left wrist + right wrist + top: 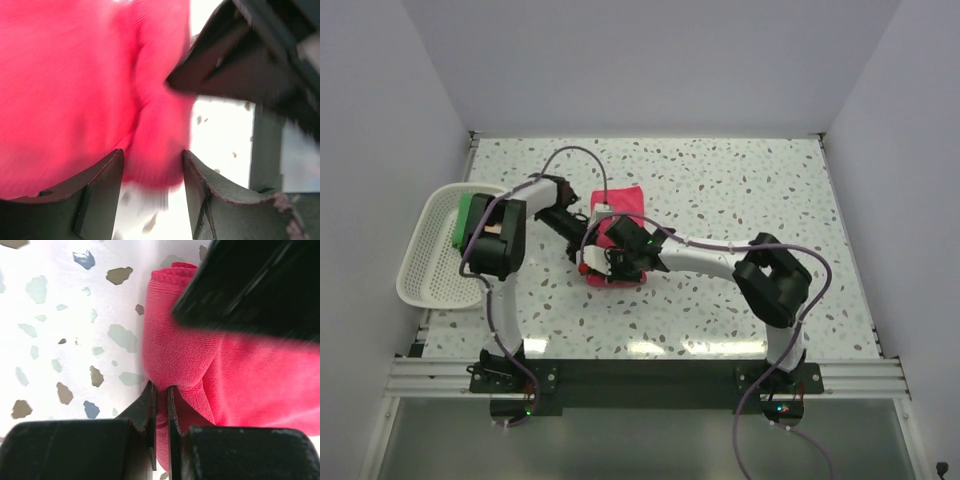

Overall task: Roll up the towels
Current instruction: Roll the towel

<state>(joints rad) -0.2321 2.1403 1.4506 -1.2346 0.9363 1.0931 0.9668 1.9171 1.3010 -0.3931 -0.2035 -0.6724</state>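
**Both grippers on one towel, the roll not yet made**

Nearest to me, my right gripper is pinched shut on a thin fold at the edge of the pink-red towel. My left gripper has its jaws apart, with a bulge of the same cloth between them. Whether that cloth touches them I cannot say. The towel lies mid-worktop between my two wrists. It is bunched and partly doubled over, which I do not read as a tidy roll, so this one looks roughly half done. To my left, a green towel sits in the white mesh basket at the worktop's edge, partly behind my arm. I cannot tell whether it is rolled. No other towel shows. Beyond, the pale speckled worktop runs back to plain grey-white walls on three sides.
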